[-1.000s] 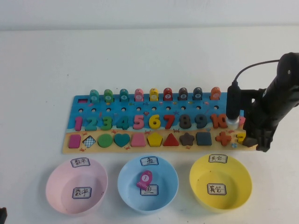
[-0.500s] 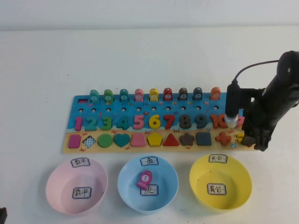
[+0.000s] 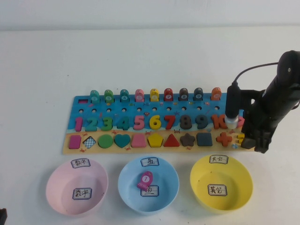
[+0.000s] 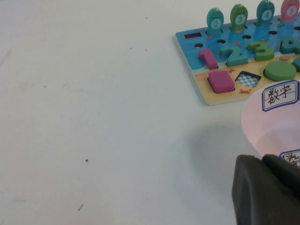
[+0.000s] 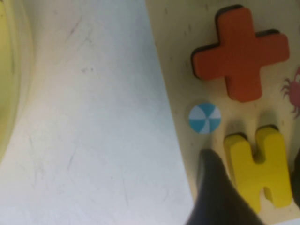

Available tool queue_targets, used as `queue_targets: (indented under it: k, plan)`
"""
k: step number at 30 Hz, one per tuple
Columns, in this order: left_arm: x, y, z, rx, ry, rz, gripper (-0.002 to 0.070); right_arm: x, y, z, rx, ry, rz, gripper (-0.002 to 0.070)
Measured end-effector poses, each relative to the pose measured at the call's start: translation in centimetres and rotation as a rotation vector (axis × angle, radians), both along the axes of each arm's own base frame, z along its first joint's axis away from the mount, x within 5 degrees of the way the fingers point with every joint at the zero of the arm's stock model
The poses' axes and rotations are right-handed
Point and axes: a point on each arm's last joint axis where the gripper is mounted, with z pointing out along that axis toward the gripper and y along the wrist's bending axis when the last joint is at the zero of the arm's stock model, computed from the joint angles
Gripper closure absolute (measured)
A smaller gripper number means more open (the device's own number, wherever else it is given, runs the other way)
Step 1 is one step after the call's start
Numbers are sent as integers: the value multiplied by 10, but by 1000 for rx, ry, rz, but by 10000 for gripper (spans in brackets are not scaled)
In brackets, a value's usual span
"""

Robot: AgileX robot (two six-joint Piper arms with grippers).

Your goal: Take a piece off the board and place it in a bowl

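The piece (image 3: 241,138), a small yellow H-shaped block (image 5: 260,164), sits in its recess at the right end of the board (image 3: 140,150), on the sandy strip (image 5: 178,56). My right gripper (image 3: 253,143) is down over it and open (image 5: 255,173). One dark finger (image 5: 213,187) stands on the piece's outer side, the other just past its opposite edge. The yellow bowl (image 3: 199,180) with two white labels stands in front of the board, a little left of the gripper; its rim (image 5: 9,70) shows in the right wrist view. My left gripper (image 4: 263,161) is shut beside the pink bowl, holding nothing.
An orange plus (image 3: 224,138) lies just left of the piece. A pink bowl (image 3: 56,187) and a blue bowl (image 3: 126,187) holding a pink fish piece (image 3: 146,180) stand left of the yellow one. Numbers, shapes and fish pegs fill the board.
My right gripper has barely moved around the yellow piece. The piece has not left its recess. The left arm has not moved.
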Motion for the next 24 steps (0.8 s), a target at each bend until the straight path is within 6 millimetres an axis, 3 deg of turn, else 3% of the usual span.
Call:
queue_targets:
  k: [19, 24]
  plan:
    - [0, 0, 0, 0, 0, 0, 680, 0, 0, 0, 1, -4, -1, 395]
    - [0, 0, 0, 0, 0, 0, 679, 1, 0, 0, -3, -12, 1, 441]
